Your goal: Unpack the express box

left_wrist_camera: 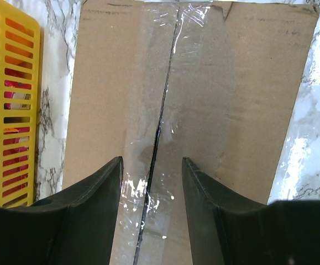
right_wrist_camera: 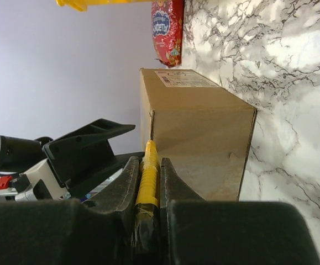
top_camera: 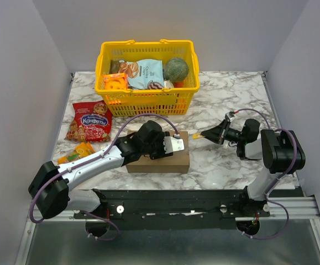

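1. Leftmost, at the top view's middle left, a red sweet bag [top_camera: 89, 121] and, below it, an orange packet [top_camera: 77, 152] lie on the marble bench [top_camera: 226, 94]. Both are apart from the task's thing. A yellow basket [top_camera: 148, 102] full of groceries stands at upper centre.

2. Next, the express box [top_camera: 171, 161] sits at lower centre of that view, below the basket and clear of it. It is closed, with its flaps down. Its long axis runs left to right across the frame, and the taped seam [left_wrist_camera: 162, 110] follows that axis under clear tape.

3. Over the box's top hangs the left gripper [top_camera: 176, 144], reaching in from the lower left. Its jaws stand apart with nothing between them, one on either side of the seam in the left wrist view. Whether they press on the cardboard I cannot tell.

4. Right of the box, at centre right, the right gripper [right_wrist_camera: 147, 165] is clamped on a slim yellow tool [top_camera: 199, 134], a cutter by my guess. The tool's tip points left at the box's right end and lies near it. The top view shows a thin strip of bench between them.

5. Judging from this, the coming move turns on that line-up. The box lies to the left of the tool, its seam roughly in line with the tip, so a cut would run leftward along the long axis. The left arm is nearer the box, but the right one carries the tool, and the left jaws stand astride the path.
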Controlling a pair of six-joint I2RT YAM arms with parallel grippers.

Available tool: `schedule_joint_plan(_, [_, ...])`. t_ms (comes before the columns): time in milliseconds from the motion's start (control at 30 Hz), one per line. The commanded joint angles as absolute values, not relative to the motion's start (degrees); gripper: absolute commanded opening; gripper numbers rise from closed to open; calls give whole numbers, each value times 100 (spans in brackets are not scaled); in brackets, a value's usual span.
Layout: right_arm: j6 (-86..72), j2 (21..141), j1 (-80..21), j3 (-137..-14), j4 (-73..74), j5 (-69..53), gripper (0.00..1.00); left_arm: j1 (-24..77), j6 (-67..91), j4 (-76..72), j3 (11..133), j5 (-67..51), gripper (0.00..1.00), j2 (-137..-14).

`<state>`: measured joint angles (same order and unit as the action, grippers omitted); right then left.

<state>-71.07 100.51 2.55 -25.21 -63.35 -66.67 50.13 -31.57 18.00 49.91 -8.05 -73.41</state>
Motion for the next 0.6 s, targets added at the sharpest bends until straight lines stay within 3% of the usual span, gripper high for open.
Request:
schedule_joint_plan(0, [-7014, 9984, 202, -2610, -6293, -6618, 0, 5071, -3067, 1758, 4825, -694, 55, -7233])
schedule_joint_plan(567, [-6364, 9036, 9, -2637, -3666, -6574, 0, 5238, -2707, 1371, 4816, -501, 55, -7462])
